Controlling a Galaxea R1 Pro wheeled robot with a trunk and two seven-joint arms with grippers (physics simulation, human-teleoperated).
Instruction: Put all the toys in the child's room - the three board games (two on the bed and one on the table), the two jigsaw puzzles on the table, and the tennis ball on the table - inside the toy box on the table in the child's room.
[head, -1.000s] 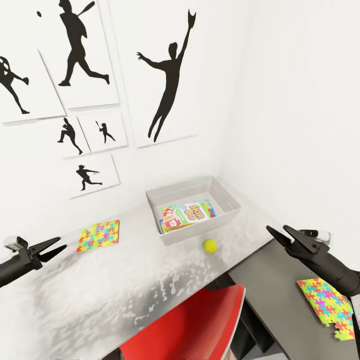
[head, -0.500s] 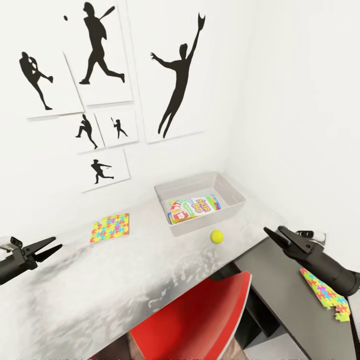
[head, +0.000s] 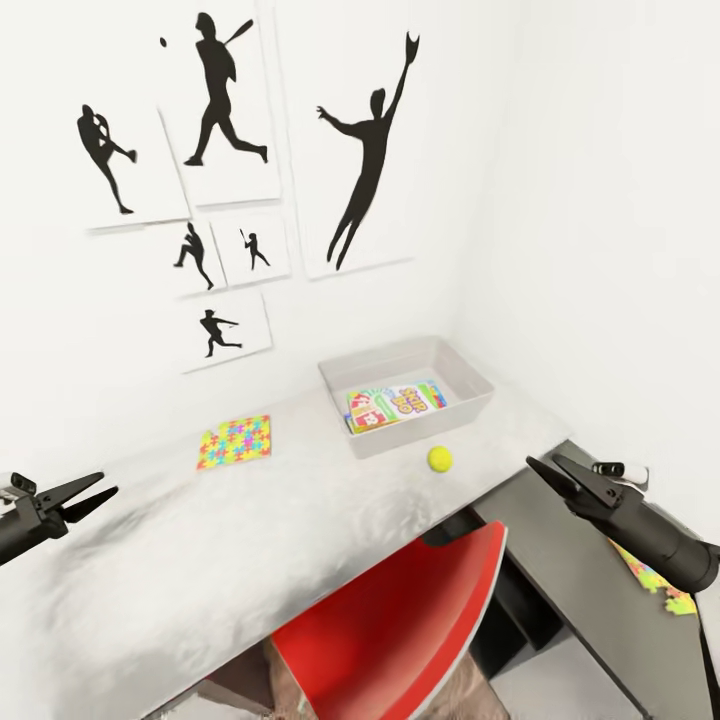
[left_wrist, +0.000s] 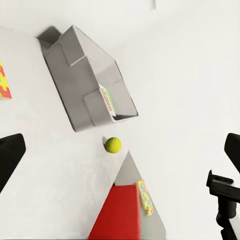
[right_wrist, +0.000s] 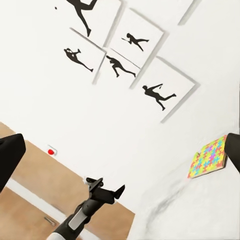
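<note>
The left gripper (head: 88, 490) hangs at nine o'clock in the head view, above the pale table (head: 200, 570), its two dark fingers spread apart and holding nothing. Past it, toward eight o'clock, a jigsaw puzzle (head: 235, 442) lies flat on the table top, a thin squarish sheet of interlocking yellow, blue, red and green pieces. On the white wall above hang silhouette posters (head: 225, 95) of ball players; none carries any writing.

Near the centre stands the toy box (head: 470, 372), a light-grey tray with sloping sides, pushed toward the corner. Inside it lies a board game (head: 395, 405), white and red with green edging; its bright lettering appears to read "SKIP-BO", though the smaller print is too fine to make out. Just in front of the tray sits the yellow-green tennis ball (head: 439, 459), apart from the wall of the tray.

At six o'clock a red chair (head: 400, 620) is cut off by the frame edge.

At four o'clock the right gripper (head: 552, 470) hovers with fingers parted, empty, over the dark cabinet top (head: 570, 590). The second jigsaw puzzle (head: 650, 580) lies there, largely hidden behind the arm.
</note>
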